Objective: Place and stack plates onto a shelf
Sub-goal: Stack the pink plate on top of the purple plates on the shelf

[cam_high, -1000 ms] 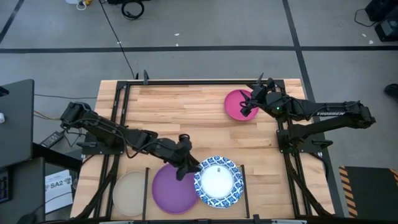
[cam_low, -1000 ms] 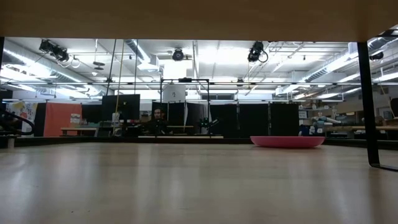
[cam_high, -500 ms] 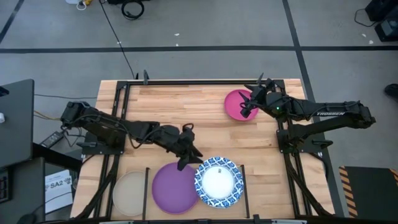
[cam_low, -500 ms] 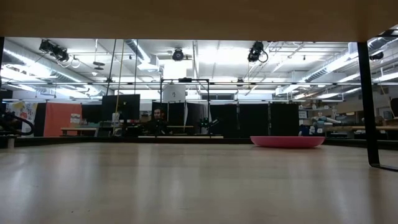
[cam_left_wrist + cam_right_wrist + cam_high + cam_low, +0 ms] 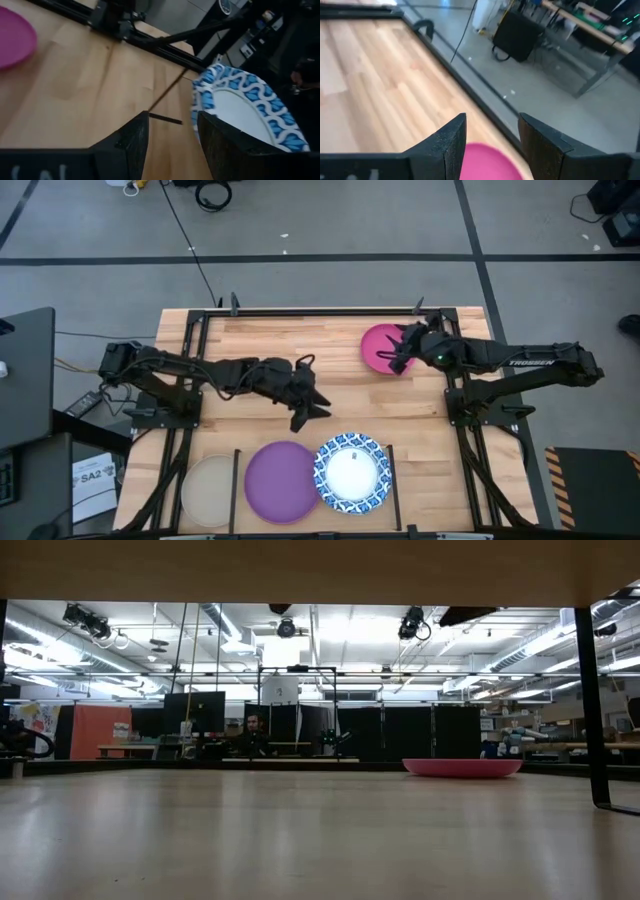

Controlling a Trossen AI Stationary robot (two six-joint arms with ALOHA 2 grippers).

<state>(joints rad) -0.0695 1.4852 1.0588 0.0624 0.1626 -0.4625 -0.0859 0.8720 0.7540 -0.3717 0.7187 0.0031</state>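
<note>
Three plates lie flat side by side in the shelf (image 5: 236, 470) bays at the table's near edge: a pale beige plate (image 5: 210, 490), a purple plate (image 5: 283, 482) and a blue-rimmed white plate (image 5: 351, 472). The blue-rimmed plate (image 5: 245, 107) also fills the left wrist view's right side. A magenta plate (image 5: 385, 345) lies flat near the far right corner and shows in the low view (image 5: 462, 767). My left gripper (image 5: 305, 408) is open above bare wood, just beyond the purple and blue-rimmed plates. My right gripper (image 5: 398, 352) is open above the magenta plate's (image 5: 485, 160) right part.
Thin black bars (image 5: 165, 118) stand between the bays, and a black frame (image 5: 300, 310) runs along the table's far and side edges. Bare wood (image 5: 300, 350) spreads across the table's middle and far left. A person sits far behind the table (image 5: 252, 730).
My left gripper has drawn back from the gap between the purple and blue-rimmed plates toward the table's far edge, staying open. Both plates have stayed in their bays.
</note>
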